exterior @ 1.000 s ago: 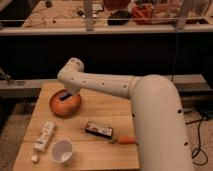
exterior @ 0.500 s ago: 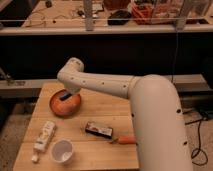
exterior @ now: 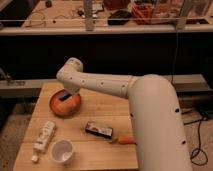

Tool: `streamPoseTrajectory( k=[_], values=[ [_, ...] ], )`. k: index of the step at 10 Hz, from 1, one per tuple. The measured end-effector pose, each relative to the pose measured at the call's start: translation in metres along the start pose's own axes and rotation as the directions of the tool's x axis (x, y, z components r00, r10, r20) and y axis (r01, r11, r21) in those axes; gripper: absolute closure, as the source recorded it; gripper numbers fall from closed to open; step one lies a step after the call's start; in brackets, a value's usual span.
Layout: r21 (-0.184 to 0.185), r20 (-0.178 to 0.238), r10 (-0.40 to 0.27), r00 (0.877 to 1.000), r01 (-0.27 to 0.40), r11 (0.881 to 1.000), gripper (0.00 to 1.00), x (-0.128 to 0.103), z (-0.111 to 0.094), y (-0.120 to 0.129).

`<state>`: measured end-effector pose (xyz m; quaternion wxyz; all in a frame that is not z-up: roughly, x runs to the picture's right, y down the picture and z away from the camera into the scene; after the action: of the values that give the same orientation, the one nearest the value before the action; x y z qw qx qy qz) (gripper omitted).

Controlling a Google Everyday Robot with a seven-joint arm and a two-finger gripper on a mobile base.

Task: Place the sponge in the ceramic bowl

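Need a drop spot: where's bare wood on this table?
Bare: table between ceramic bowl and arm, behind dark box; front strip between white cup and box. Crowded: front left, bottle by cup. Gripper sits over the bowl.

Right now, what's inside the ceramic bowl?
The blue sponge shows inside the ceramic bowl, at the gripper reaching down over it. The arm covers the bowl's far side; whether the sponge touches bottom is hidden.

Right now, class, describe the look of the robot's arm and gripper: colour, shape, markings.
The arm is cream-white, made of thick, smooth, rounded tubes with a ball-like joint at the bend. Small dark dots run along its shells. No loose cables show on it. The gripper, at the arm's end over the bowl, shows only as a dark patch.
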<state>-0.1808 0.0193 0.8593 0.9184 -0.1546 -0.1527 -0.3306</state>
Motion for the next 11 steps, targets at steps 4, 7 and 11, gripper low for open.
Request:
streamPoseTrajectory(
  k=[4,7,11],
  values=[
    [-0.003,0.000,-0.010,1.000,0.010,1.000,0.49,0.0003,0.0003,-0.0004],
    [-0.006,0.002,-0.019,1.000,0.019,1.000,0.48,-0.0011,0.0014,-0.0011],
    [-0.007,0.002,-0.027,1.000,0.027,1.000,0.56,-0.0001,0.0008,-0.0015]
  ],
)
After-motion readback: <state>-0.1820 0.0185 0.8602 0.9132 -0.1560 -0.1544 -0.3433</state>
